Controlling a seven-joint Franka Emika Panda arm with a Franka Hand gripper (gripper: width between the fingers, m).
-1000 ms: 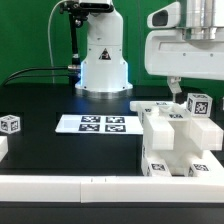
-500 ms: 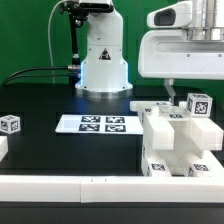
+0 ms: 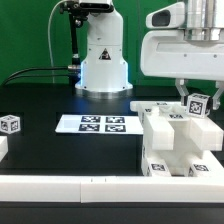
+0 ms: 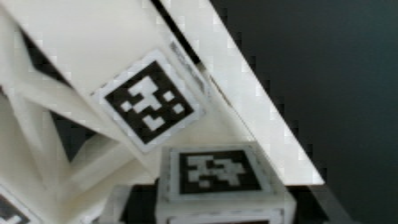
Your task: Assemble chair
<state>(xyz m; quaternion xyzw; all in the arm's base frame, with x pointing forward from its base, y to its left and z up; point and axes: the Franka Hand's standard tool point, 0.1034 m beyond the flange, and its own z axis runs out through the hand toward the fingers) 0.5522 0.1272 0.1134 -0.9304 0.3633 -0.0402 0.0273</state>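
Observation:
The partly built chair point(image 3: 175, 140) is a cluster of white blocks and slabs with tags at the exterior view's right. A small tagged peg point(image 3: 199, 103) stands at its far right top. My gripper point(image 3: 198, 97) has come down over this peg, with one finger on each side, and is closed on it. In the wrist view the peg point(image 4: 217, 172) sits between the dark jaws of my gripper point(image 4: 217, 206), beside a slanted white slab with a tag point(image 4: 151, 100). Contact with the peg is clear.
A loose tagged white block point(image 3: 10, 124) lies at the exterior view's left, with another white piece point(image 3: 3, 147) at the edge. The marker board point(image 3: 95, 124) lies mid-table. The white robot base point(image 3: 104, 60) stands behind. A white ledge point(image 3: 70, 185) runs along the front.
My gripper has closed on the tagged peg. The chair parts have not moved.

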